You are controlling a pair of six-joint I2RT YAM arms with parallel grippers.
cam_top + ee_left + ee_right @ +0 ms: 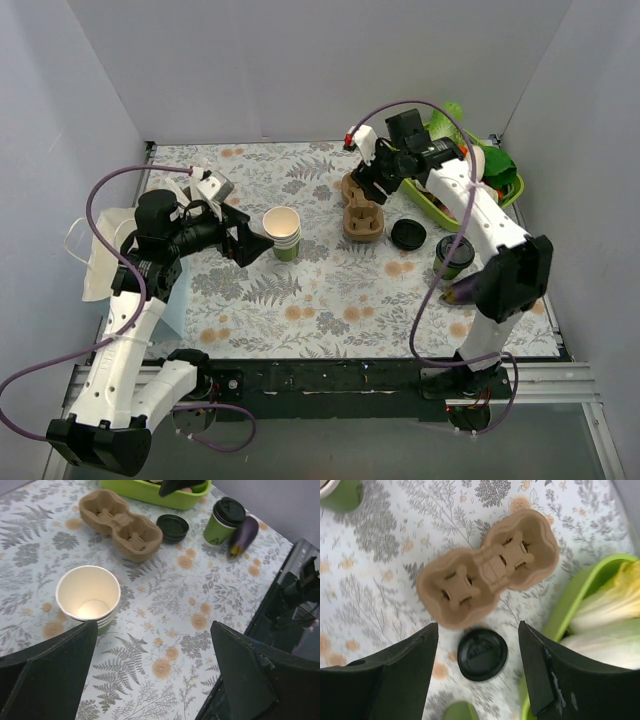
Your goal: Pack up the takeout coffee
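Your left gripper (154,625) has its fingers spread wide with nothing between them, high over the table (165,600) and just beside the cup stack (88,600). Your right gripper (477,629) is spread too and empty, above the carrier (487,570) and the loose lid (482,653), next to the green bin (580,595). The coffee (225,520) stands upright with its lid on, on the table at the right side, near the loose lid and the bin and right against an eggplant (243,535) (can't tell if they touch), well apart from both grippers.
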